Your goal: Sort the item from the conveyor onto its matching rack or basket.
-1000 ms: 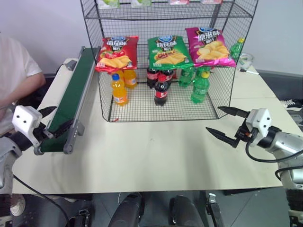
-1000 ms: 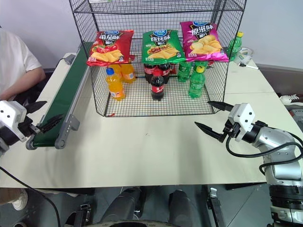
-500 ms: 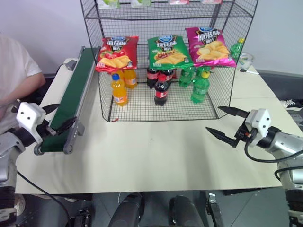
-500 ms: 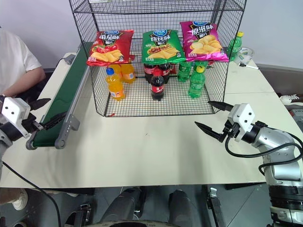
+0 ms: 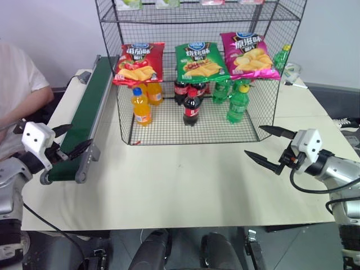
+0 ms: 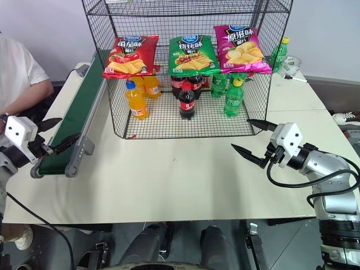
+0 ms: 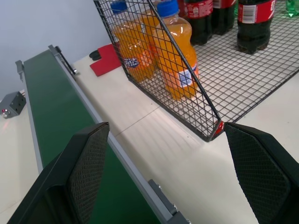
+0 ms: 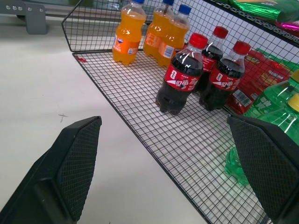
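Note:
The red chip bag (image 5: 138, 63) lies on a middle shelf of the black wire rack (image 5: 268, 90), at its left end, beside a green bag (image 5: 198, 62) and a magenta bag (image 5: 247, 55). The dark green conveyor (image 5: 89, 109) runs along the rack's left side, and its belt (image 7: 56, 121) is bare. My left gripper (image 5: 77, 136) hovers open over the conveyor's near end, holding nothing. My right gripper (image 5: 253, 140) hangs open above the table, off the rack's front right corner, and is also empty.
Orange soda bottles (image 5: 140, 105), cola bottles (image 8: 182, 79) and green bottles (image 5: 237, 104) stand on the rack's bottom shelf. A person in a white shirt (image 5: 17, 84) sits beyond the table's left edge. The cream table (image 5: 180, 180) lies bare in front of the rack.

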